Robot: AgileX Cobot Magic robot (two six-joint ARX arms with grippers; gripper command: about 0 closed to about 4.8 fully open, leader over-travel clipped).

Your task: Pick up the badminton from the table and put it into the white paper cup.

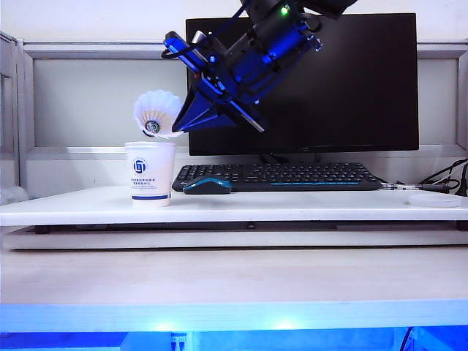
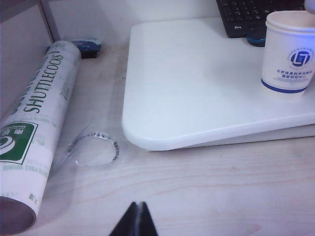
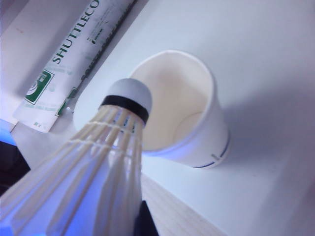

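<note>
My right gripper [image 1: 181, 126] reaches across to the left of the exterior view and is shut on the badminton [image 1: 157, 110] by its cream-white feather skirt. The cork tip points down, just above the rim of the white paper cup [image 1: 150, 172]. In the right wrist view the badminton [image 3: 98, 162] fills the foreground and its cork hangs over the open, empty cup [image 3: 182, 108]; one dark finger [image 3: 145, 222] shows beside the skirt. The cup [image 2: 289, 54] stands upright on the white table [image 1: 292, 206]. My left gripper [image 2: 139, 210] is shut and empty over the wooden desk.
A black keyboard [image 1: 278, 175] and a blue-black mouse [image 1: 207, 186] lie just right of the cup, with a monitor [image 1: 344, 88] behind. A shuttlecock tube [image 2: 39, 123] and a clear plastic ring [image 2: 96, 147] lie on the wooden desk beside the white board.
</note>
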